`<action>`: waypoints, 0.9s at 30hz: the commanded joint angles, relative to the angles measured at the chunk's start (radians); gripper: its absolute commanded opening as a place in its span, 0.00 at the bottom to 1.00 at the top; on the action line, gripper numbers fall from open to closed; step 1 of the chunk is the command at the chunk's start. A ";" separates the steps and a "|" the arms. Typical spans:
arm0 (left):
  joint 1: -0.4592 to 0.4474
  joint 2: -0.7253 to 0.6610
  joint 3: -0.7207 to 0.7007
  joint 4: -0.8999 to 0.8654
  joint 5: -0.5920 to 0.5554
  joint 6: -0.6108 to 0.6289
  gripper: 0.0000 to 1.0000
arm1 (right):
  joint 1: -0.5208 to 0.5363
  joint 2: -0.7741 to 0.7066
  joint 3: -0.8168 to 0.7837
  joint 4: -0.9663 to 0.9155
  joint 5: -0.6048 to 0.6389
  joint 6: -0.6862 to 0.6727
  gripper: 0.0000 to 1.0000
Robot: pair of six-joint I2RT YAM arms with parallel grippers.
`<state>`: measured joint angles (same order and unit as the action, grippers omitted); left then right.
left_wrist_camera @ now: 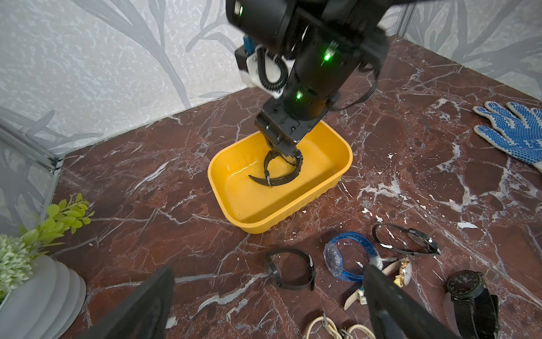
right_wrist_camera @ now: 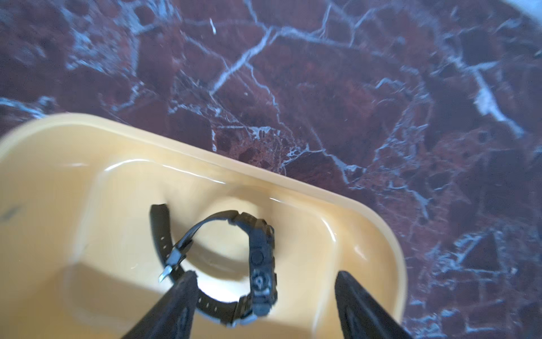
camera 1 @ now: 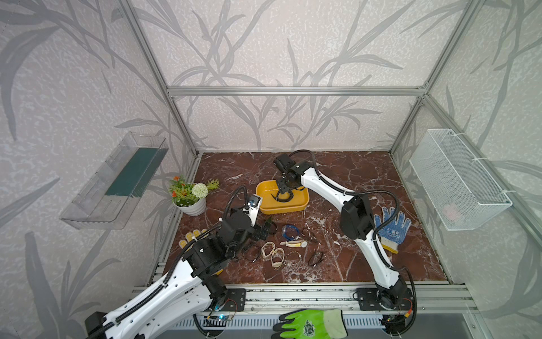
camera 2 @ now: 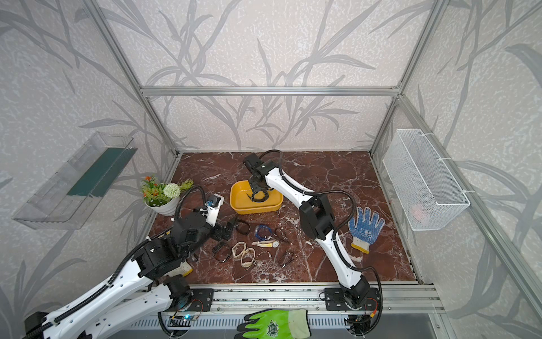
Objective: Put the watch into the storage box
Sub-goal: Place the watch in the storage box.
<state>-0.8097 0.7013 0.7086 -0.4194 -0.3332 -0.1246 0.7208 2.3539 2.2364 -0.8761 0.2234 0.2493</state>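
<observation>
The yellow storage box [camera 1: 305, 202] [camera 2: 234, 202] [left_wrist_camera: 228, 211] [right_wrist_camera: 88, 182] stands on the marble floor, left of centre. A black watch [camera 1: 283, 199] [camera 2: 258, 199] [left_wrist_camera: 275, 177] [right_wrist_camera: 259, 258] lies inside it on its edge. My right gripper [camera 1: 284, 193] [camera 2: 257, 192] [left_wrist_camera: 286, 152] [right_wrist_camera: 265, 273] reaches down into the box, open, its fingers spread on either side of the watch case. My left gripper [camera 1: 265, 232] [camera 2: 227, 230] [left_wrist_camera: 269, 268] hangs open well above the floor in front of the box, near a thin black watch [left_wrist_camera: 290, 271], holding nothing.
More watches, among them a blue one [left_wrist_camera: 349, 258] and a white-and-gold one [left_wrist_camera: 401, 271], plus beige straps [camera 1: 272, 254], lie in front of the box. A flower pot [camera 1: 190, 202] stands left. A blue-dotted glove [camera 1: 391, 226] lies right. A wire basket [camera 1: 457, 179] and clear tray [camera 1: 117, 182] hang on the walls.
</observation>
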 commanded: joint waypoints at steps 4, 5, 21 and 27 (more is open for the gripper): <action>-0.002 -0.020 -0.003 -0.018 -0.023 -0.013 0.98 | 0.000 -0.274 -0.166 0.056 0.032 -0.014 0.66; -0.002 -0.020 -0.003 -0.016 -0.020 -0.014 0.98 | 0.000 -0.319 -0.221 0.064 0.034 -0.012 0.62; 0.000 0.040 -0.011 0.018 0.175 0.005 0.99 | 0.092 -0.971 -1.188 0.095 0.041 0.332 0.57; 0.000 0.102 0.000 0.010 0.296 0.017 0.99 | 0.153 -0.948 -1.251 0.128 -0.005 0.434 0.52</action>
<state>-0.8097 0.7826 0.7082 -0.4091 -0.1135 -0.1226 0.8566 1.4025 0.9943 -0.7734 0.2413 0.5999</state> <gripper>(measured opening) 0.988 0.526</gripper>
